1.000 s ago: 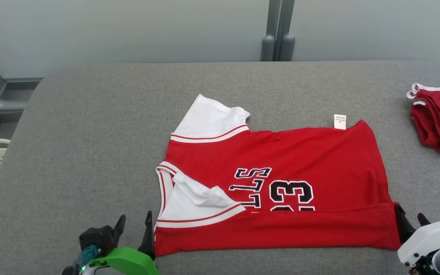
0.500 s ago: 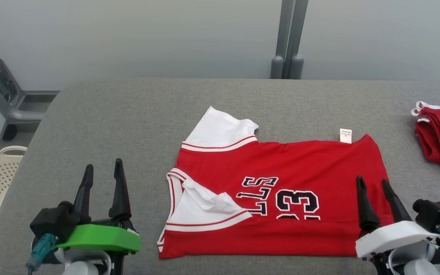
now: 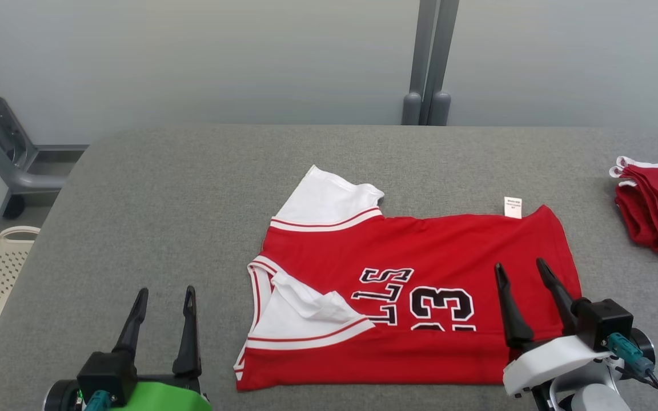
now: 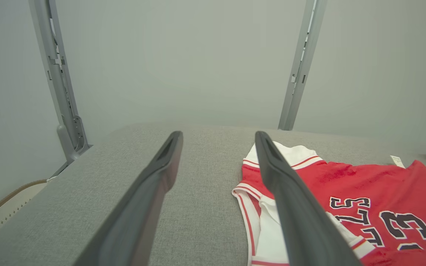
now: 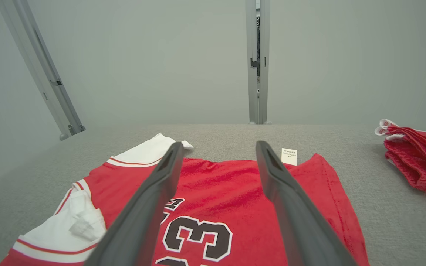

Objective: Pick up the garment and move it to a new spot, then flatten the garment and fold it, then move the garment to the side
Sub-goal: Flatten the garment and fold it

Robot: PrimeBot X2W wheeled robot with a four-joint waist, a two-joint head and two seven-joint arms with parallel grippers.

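The red jersey (image 3: 420,274) lies spread on the grey worktop (image 3: 163,194), mid-way along and towards its near edge, with its white sleeves to the left and its near side folded over the number. The left gripper (image 3: 166,291) stands over bare worktop by the near edge, left of the jersey and apart from it; the right gripper (image 3: 520,264) is over the jersey's right end — both with jaws spread and empty. A folded red pile (image 3: 657,211) rests at the right edge.
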